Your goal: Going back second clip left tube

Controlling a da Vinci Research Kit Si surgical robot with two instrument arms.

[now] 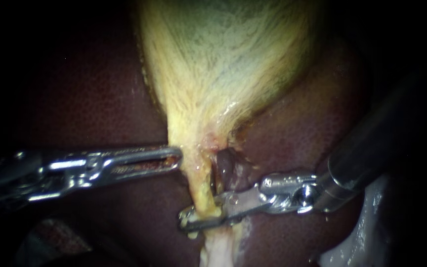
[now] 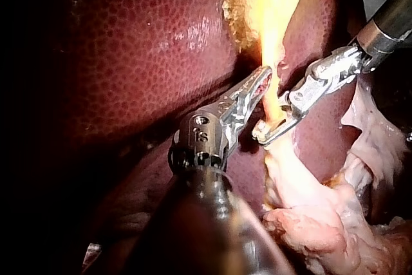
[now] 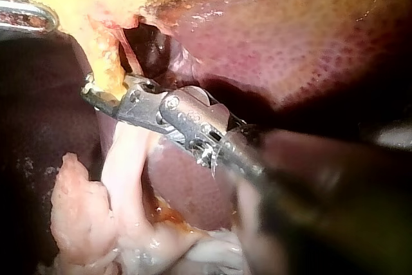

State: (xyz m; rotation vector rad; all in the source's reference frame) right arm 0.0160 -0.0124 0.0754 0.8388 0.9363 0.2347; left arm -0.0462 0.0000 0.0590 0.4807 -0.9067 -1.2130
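The left tube [image 1: 201,185] is hanging below the gallbladder [image 1: 223,64], and the claw of the right instrument [image 1: 201,220] is clenching it. Backing off while clenched is risking a tear. The left instrument [image 1: 174,160] is lying beside it; I cannot tell its claw's state.

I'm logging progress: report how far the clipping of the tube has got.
Done: the right instrument is at the tube, its tip across it below the gallbladder. In hand: the left instrument rests against the gallbladder's lower end, just above. Left: no clip shows on the tube in any view, so placement is unconfirmed, and the right instrument has yet to back away.
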